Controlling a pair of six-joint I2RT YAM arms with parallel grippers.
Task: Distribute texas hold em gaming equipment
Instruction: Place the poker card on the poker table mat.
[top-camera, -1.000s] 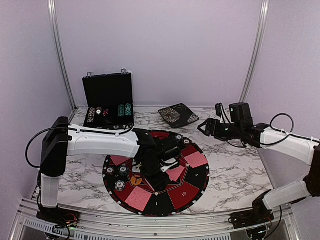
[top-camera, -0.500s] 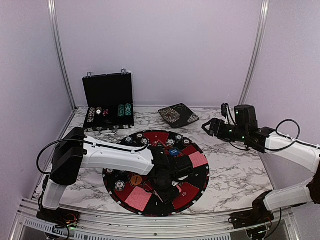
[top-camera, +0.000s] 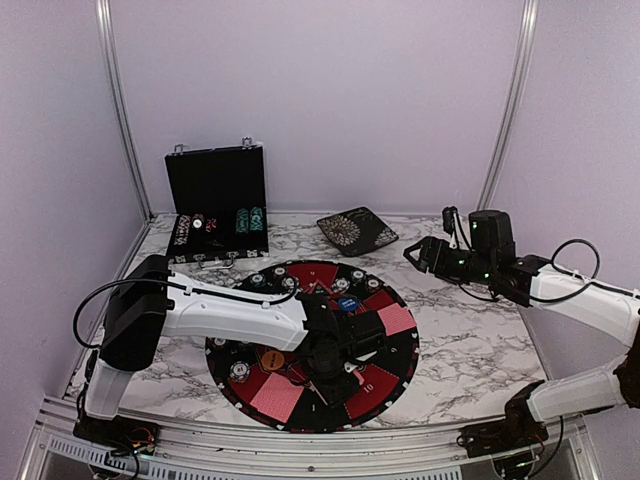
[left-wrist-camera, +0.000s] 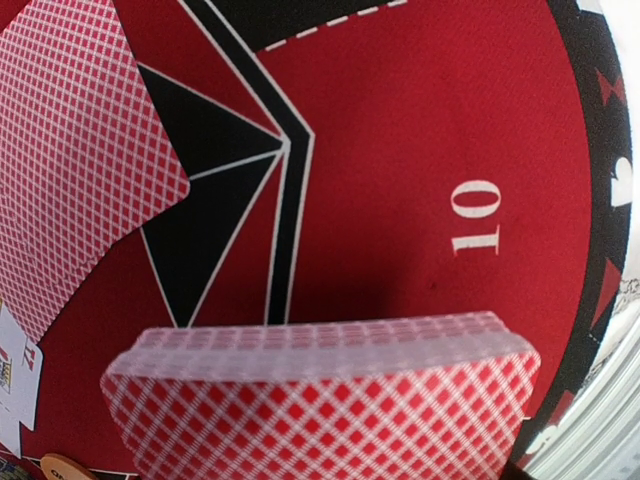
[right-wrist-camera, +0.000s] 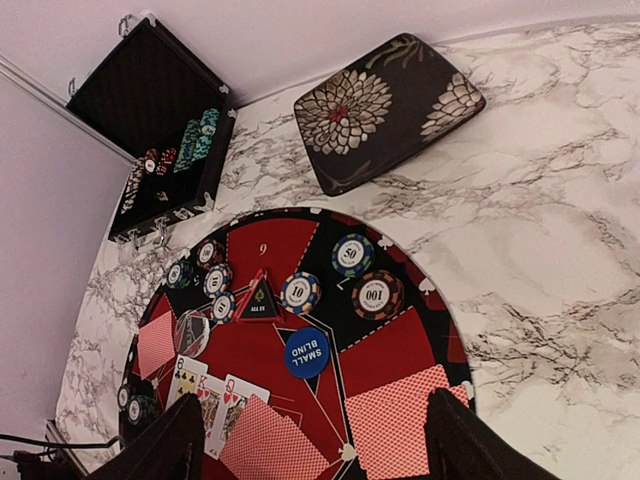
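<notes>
My left gripper (top-camera: 335, 368) hangs low over the near part of the round red-and-black mat (top-camera: 300, 420), shut on a deck of red-backed playing cards (left-wrist-camera: 320, 400). The deck fills the bottom of the left wrist view and hides the fingers; below it lies the red sector marked 10 (left-wrist-camera: 475, 215). Dealt red-backed cards (left-wrist-camera: 80, 150) lie to its left. My right gripper (right-wrist-camera: 312, 405) is open and empty, raised beyond the mat's far right edge. Beneath it I see striped chips (right-wrist-camera: 352, 254), a blue small-blind button (right-wrist-camera: 306, 352), a clear disc (right-wrist-camera: 190, 332) and face-up cards (right-wrist-camera: 205, 395).
The black hinged case (top-camera: 215, 195) stands open at the back left with chips in it. A dark floral tray (top-camera: 357, 231) lies behind the mat. An orange button (top-camera: 272, 358) and a chip (top-camera: 238, 372) sit on the mat's left side. Rails close off the near edge.
The left arm has swung right and nearer with the deck, from the mat's centre to the sector marked 10. The right arm drew slightly to the right, then held still.
</notes>
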